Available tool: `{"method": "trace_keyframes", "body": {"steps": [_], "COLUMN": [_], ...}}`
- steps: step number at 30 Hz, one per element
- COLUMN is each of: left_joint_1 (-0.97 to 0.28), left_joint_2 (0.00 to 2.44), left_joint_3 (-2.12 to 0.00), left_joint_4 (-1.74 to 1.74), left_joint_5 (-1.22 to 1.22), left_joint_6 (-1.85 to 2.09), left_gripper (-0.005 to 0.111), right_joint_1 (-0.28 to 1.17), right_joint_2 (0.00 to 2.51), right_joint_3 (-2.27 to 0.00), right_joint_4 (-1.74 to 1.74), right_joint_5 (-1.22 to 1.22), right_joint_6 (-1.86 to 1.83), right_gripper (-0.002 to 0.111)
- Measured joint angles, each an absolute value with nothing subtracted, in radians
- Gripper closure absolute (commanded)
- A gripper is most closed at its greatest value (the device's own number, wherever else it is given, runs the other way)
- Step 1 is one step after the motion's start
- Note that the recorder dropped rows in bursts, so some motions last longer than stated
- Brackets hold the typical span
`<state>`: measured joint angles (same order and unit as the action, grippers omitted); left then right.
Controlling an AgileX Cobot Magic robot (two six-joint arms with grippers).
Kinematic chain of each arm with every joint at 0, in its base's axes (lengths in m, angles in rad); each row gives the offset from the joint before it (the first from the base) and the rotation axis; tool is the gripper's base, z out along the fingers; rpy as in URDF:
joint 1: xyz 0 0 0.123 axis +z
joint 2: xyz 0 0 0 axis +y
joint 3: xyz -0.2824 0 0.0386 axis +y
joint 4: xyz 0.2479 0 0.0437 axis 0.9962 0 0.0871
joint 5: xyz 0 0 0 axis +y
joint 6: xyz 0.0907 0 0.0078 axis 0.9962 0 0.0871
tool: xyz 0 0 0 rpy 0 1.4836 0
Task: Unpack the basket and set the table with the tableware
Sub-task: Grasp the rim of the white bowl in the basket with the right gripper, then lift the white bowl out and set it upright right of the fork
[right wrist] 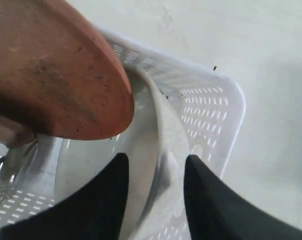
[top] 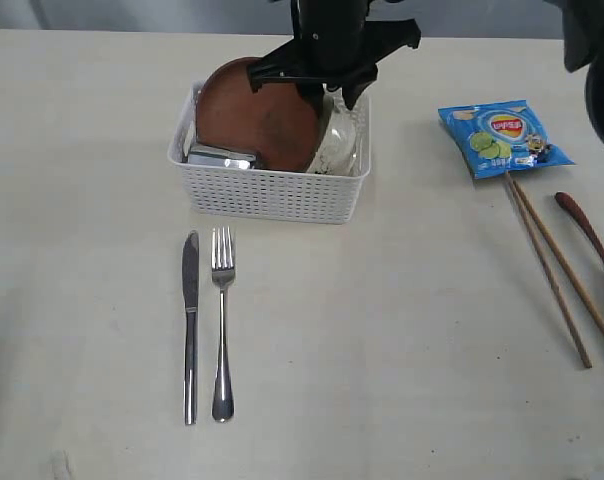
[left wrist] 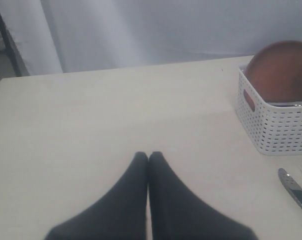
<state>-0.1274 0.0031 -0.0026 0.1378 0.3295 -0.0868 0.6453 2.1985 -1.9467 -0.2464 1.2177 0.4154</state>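
The white basket (top: 272,195) stands at the table's (top: 402,330) back middle. Inside it a round brown plate (top: 257,115) leans on edge, with a pale bowl (top: 340,145) beside it and a steel cup (top: 220,157) low at the left. My right gripper (right wrist: 156,162) is down in the basket (right wrist: 211,100), open, its fingers straddling the bowl's rim (right wrist: 161,125) next to the plate (right wrist: 56,75), with gaps showing. A knife (top: 190,320) and fork (top: 222,320) lie side by side in front of the basket. My left gripper (left wrist: 149,156) is shut and empty over bare table, left of the basket (left wrist: 276,125).
A blue chip bag (top: 502,135) lies at the back right. In front of it lie wooden chopsticks (top: 557,275) and a brown wooden spoon (top: 592,245) near the right edge. The right arm (top: 332,45) hangs over the basket's rear.
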Motion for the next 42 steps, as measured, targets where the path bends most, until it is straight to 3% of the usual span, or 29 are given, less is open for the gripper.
{"method": "trace_keyframes", "body": {"steps": [9,13,28,42], "left_joint_1": [-0.127,-0.127,-0.127,-0.127], "left_joint_2": [0.003,0.003,0.003,0.003], "left_joint_3": [-0.003,-0.003,-0.003,-0.003], "left_joint_4": [0.138,0.138,0.138,0.138], "left_joint_5": [0.330,0.330,0.330,0.330], "left_joint_6": [-0.087,-0.087,-0.087,-0.087], "left_gripper": [0.107,0.107,0.107,0.107], "right_joint_1": [0.643,0.643,0.695,0.689], "right_joint_2": [2.253,2.260,2.139,1.953], "right_joint_3": [-1.947,-1.947,-1.945,-1.945], "right_joint_4": [-0.252,-0.261,-0.517,-0.495], "right_joint_5": [1.221,1.221,1.229,1.226], "right_joint_6": [0.419,0.389,0.286,0.228], "right_gripper": [0.075,0.108,0.109,0.109]}}
